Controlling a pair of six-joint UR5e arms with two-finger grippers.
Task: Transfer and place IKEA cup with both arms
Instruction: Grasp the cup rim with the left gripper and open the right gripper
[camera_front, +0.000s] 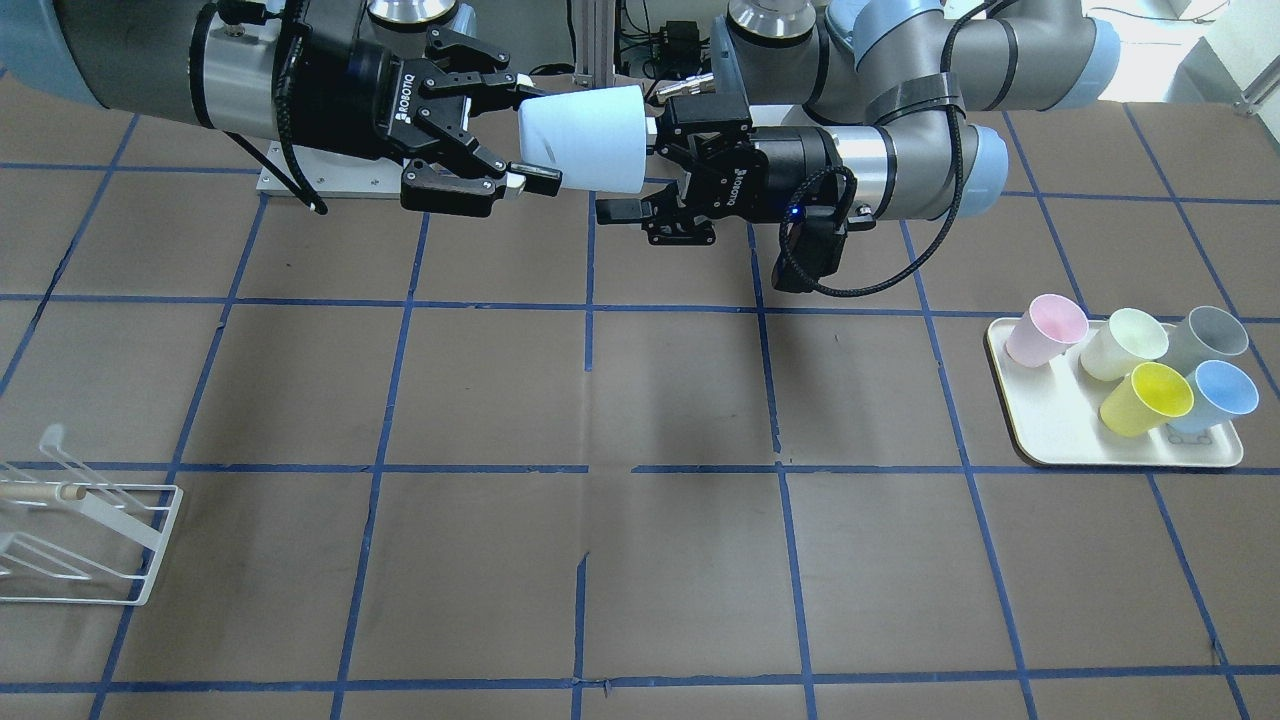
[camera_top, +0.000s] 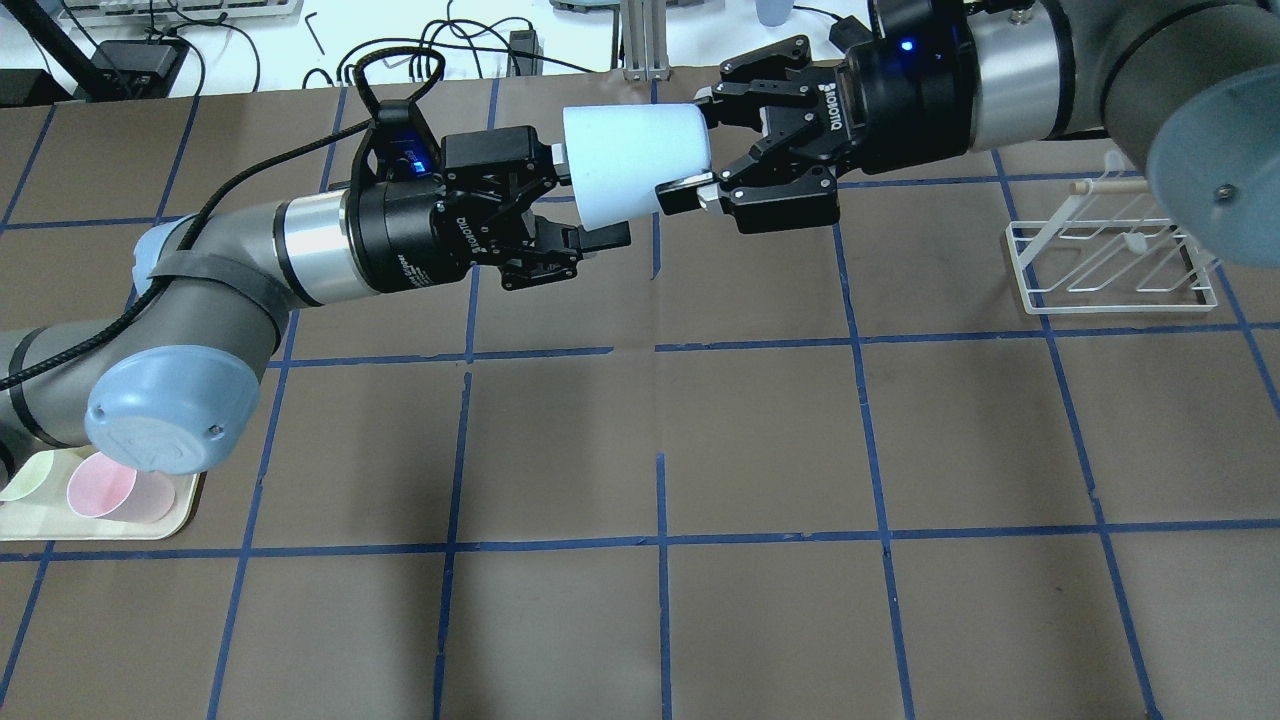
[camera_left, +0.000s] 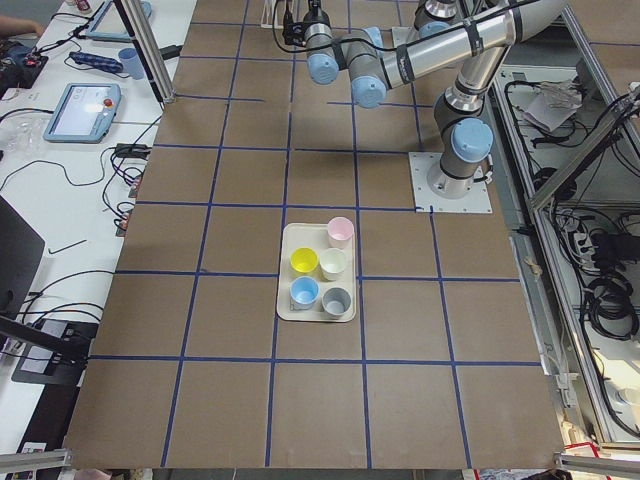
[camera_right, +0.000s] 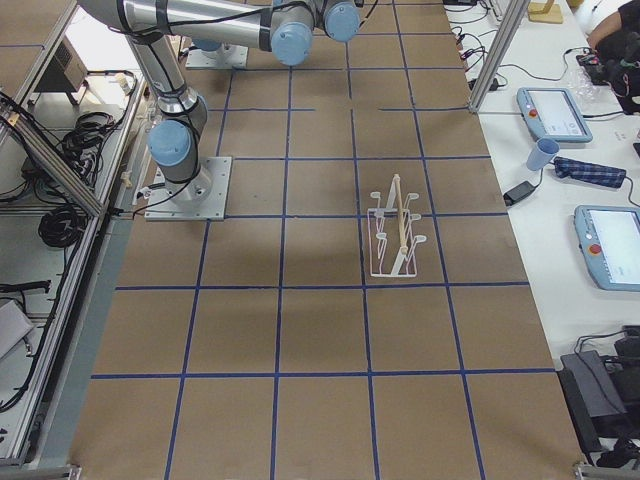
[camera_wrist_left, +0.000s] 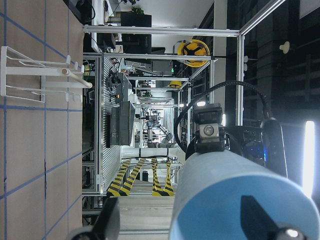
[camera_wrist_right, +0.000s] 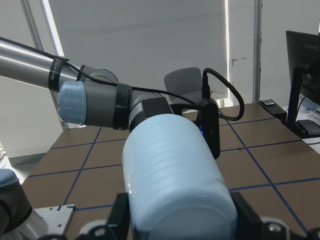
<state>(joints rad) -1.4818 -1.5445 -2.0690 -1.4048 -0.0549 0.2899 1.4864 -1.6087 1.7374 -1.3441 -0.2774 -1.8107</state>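
The pale powder-blue IKEA cup (camera_front: 585, 140) is held on its side in the air above the far middle of the table, between the two grippers. My right gripper (camera_top: 688, 145) is shut on the cup (camera_top: 635, 160) near its narrow base. In the right wrist view the cup (camera_wrist_right: 175, 170) fills the space between the fingers. My left gripper (camera_top: 585, 195) is open around the wide rim end. Its lower finger (camera_front: 620, 210) stands off the cup. In the left wrist view one finger (camera_wrist_left: 107, 220) is well apart from the cup (camera_wrist_left: 240, 195).
A cream tray (camera_front: 1030, 420) on my left side holds pink (camera_front: 1045, 330), cream (camera_front: 1125, 343), grey (camera_front: 1205, 340), yellow (camera_front: 1147, 398) and sky-blue (camera_front: 1215, 395) cups. A white wire rack (camera_top: 1110, 260) stands on my right side. Blue tape lines grid the brown table.
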